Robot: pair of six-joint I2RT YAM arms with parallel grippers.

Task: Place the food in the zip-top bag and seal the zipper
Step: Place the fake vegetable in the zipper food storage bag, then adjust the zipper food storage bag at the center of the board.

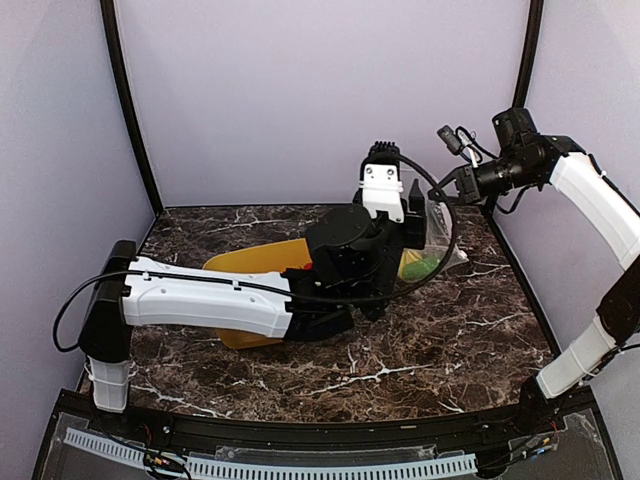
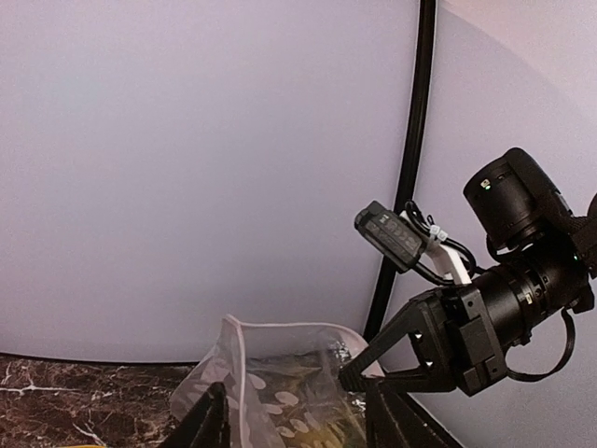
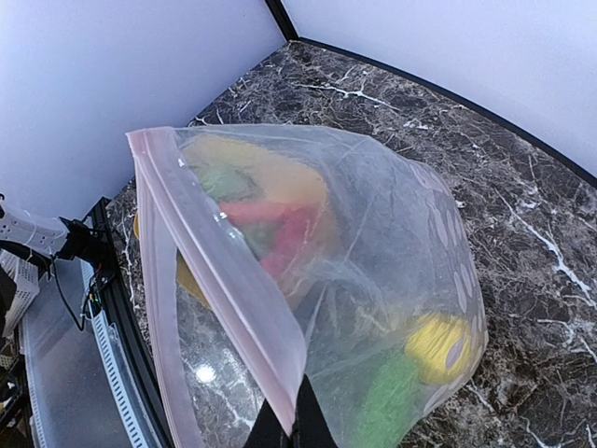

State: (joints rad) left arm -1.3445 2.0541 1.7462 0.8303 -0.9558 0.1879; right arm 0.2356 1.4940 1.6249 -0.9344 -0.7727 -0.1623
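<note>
**Hazards at this stage**

1. Left arm (image 1: 210, 300): it reaches across the marble table (image 1: 450, 340) and over the yellow tub (image 1: 255, 262), hiding most of the tub. Some food is still left in the tub. Sealing now could leave pieces out.
2. Right arm (image 1: 600, 200): it is raised at the rear right. The right gripper (image 3: 291, 425) is closed on the mouth edge of the zip-top bag (image 3: 373, 243) and holds the bag up from the table at that one place. Thin film may slip out of such a narrow pinch, and the bag would then collapse.
3. Zipper (image 3: 215, 271): the mouth stands unsealed and sags away from the pinch. A slack strip may misalign and seal only in part.
4. Left gripper (image 2: 298, 399): the jaws stand partly apart just before the bag mouth, with nothing seen between them. Pushing forward could fold the mouth shut or strike the right gripper.
5. Food: the lemon (image 3: 437, 343) and a green piece (image 3: 392, 401) lie inside. Tilting the bag could spill them.
</note>
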